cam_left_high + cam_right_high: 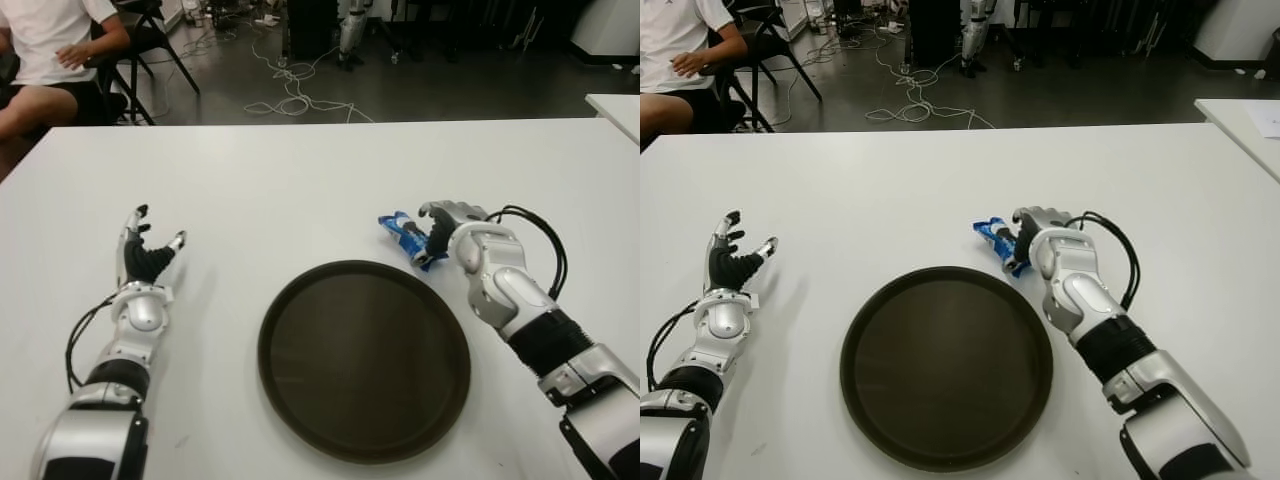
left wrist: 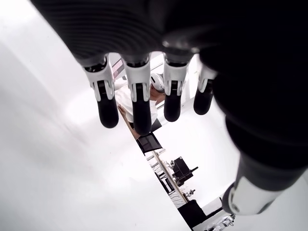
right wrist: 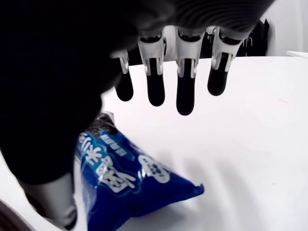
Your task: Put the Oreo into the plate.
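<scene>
One blue Oreo packet (image 1: pixel 407 237) lies on the white table (image 1: pixel 300 180), just beyond the far right rim of the dark round plate (image 1: pixel 364 358) and apart from it. The right hand (image 1: pixel 447 222) sits right over the packet's right end; in its wrist view the four fingers (image 3: pixel 186 91) hang straight and spread above the wrapper, the thumb low beside it — nothing is gripped yet. The left hand (image 1: pixel 148 252) shows well to the left of the plate, fingers extended and holding nothing. A person (image 1: pixel 45 50) sits beyond the table's far left corner.

The likely trouble is the wrapper itself: it looks slick and puffy, so if the fingers close on only its tapered end, the packet may squirt out sideways or pivot away across the smooth table. A shallow pinch could also let it slip mid-carry and drop short of the plate's rim. Closing too hard risks crushing the biscuits inside — a centred, moderate wrap seems safer.
</scene>
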### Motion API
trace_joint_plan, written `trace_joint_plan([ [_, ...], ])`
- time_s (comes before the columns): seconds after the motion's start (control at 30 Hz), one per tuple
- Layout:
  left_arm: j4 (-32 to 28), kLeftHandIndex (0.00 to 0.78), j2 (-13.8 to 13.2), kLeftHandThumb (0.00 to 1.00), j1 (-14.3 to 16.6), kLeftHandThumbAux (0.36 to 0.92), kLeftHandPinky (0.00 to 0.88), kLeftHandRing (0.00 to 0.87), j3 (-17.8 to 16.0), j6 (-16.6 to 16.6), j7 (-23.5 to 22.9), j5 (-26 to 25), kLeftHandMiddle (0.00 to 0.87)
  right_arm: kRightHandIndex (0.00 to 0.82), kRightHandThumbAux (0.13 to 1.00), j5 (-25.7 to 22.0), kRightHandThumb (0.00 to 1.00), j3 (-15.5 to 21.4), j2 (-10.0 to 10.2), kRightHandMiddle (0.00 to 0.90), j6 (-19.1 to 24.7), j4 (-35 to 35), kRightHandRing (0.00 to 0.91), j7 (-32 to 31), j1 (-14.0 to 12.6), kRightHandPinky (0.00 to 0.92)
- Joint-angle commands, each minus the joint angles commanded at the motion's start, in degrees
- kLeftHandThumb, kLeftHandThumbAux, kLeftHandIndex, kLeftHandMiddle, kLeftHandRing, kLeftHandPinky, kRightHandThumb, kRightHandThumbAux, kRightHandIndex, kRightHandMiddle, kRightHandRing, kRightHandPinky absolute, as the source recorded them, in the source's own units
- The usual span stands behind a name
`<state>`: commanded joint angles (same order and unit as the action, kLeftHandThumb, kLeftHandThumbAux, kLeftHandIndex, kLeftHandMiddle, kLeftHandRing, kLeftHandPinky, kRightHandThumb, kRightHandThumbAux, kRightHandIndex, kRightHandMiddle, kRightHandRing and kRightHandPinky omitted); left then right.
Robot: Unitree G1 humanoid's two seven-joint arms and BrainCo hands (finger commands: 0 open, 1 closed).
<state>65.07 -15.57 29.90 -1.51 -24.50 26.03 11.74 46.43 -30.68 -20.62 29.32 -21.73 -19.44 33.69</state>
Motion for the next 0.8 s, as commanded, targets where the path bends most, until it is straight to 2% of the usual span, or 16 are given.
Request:
trace_joint_plan([
  [0.33,-0.06,0.07,-0.19,0.22,-0.01,0.709,0.12,0.133,0.46,0.23,0.5,0.69,0.129,0.185,0.783,0.13,0.0,-0.44,0.17,0.2,-0.35,-1.09,0.208,-1.34,0.87,0.186],
  [0.53,-0.01,0.068,-0.22,0.218,-0.02,0.703,0.123,0.131,0.43,0.22,0.52,0.74,0.128,0.166,0.771,0.39,0.0,-0.54,0.59,0.184,0.36,-1.58,0.185,-2.07,1.33,0.112],
  [0.8,0.15,0.077,-0.32,0.223,-0.1,0.697,0.189,0.16,0.24,-0.28,0.04,0.46,0.138,0.169,0.77,-0.04,0.0,0.02,1.09,0.186,-0.32,-2.15,0.181,-1.03,1.51,0.136],
])
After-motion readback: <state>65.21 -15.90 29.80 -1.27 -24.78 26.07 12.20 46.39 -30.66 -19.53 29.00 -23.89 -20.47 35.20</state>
